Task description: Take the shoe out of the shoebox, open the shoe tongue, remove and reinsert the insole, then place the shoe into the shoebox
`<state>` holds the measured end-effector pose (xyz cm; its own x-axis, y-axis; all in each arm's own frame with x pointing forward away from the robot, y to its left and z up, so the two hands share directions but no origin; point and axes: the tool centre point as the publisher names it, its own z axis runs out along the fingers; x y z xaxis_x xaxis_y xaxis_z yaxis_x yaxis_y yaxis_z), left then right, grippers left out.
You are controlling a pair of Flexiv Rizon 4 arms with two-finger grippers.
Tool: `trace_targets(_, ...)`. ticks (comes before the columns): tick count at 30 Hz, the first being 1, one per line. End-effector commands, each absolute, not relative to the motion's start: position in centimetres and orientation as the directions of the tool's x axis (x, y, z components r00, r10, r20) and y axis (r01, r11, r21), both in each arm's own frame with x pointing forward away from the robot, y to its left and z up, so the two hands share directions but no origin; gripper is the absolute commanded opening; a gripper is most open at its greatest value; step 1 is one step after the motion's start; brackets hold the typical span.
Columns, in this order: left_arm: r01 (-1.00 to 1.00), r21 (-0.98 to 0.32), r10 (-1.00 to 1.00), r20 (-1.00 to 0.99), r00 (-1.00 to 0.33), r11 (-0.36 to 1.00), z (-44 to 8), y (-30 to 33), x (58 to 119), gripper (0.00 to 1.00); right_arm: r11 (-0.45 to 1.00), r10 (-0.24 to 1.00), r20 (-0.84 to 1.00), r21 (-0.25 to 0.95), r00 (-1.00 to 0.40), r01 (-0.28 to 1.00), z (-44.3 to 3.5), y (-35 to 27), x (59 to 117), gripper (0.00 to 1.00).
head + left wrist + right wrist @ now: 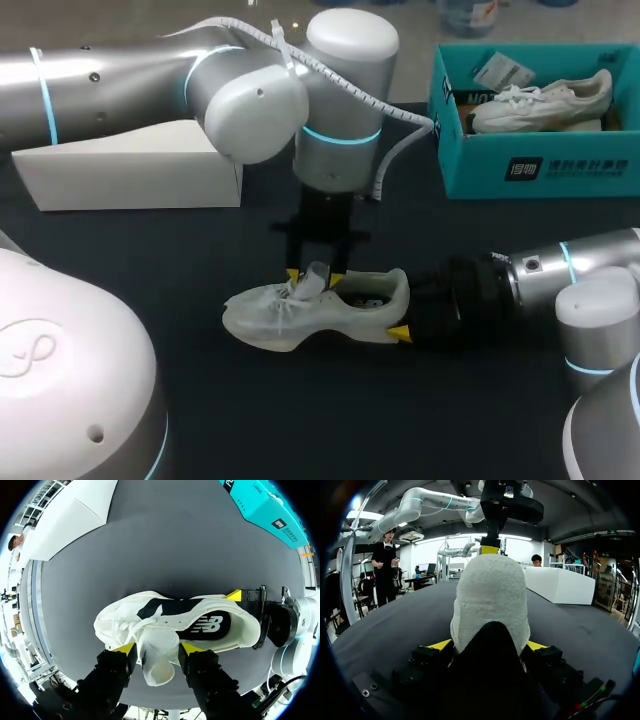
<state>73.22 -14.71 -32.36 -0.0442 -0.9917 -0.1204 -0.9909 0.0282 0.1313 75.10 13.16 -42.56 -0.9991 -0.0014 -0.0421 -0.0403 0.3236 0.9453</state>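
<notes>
White shoe (300, 316), left claw (314, 277) overhead, closing on tongue (158, 656)

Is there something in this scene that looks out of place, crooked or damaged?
Nothing looks damaged or spilled. Only the tongue stands out: between the left gripper's open jaws, it is pulled up out of the shoe, which the right gripper clamps at the heel. That fits the task. A second shoe lies in the shoebox.

Even overhead light; the dark table (150, 260) takes little sheen; soft glare on the left arm (250, 105).
</notes>
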Motion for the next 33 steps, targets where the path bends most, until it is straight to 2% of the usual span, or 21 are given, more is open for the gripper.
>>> trace_targets(1, -0.992, 0.122, -0.994, -0.103, -0.040, 0.027, -31.8, -13.4, 73.1, 0.00, 0.327, 0.000, -0.041, 0.944, -0.999, -0.039, -43.0, 13.5, 74.8, 0.00)
trace_targets(16, -0.996, 0.090, -0.997, -0.073, -0.036, 0.029, -29.9, -10.6, 74.4, 0.00, 0.327, 0.000, -0.041, 0.944, -0.999, -0.039, -43.0, 13.5, 74.8, 0.00)
trace_targets(33, -0.991, 0.135, -0.996, -0.092, -0.003, -0.009, -32.0, -6.8, 75.3, 0.00, 0.327, 0.000, -0.041, 0.944, -0.999, -0.039, -43.0, 13.5, 74.8, 0.00)
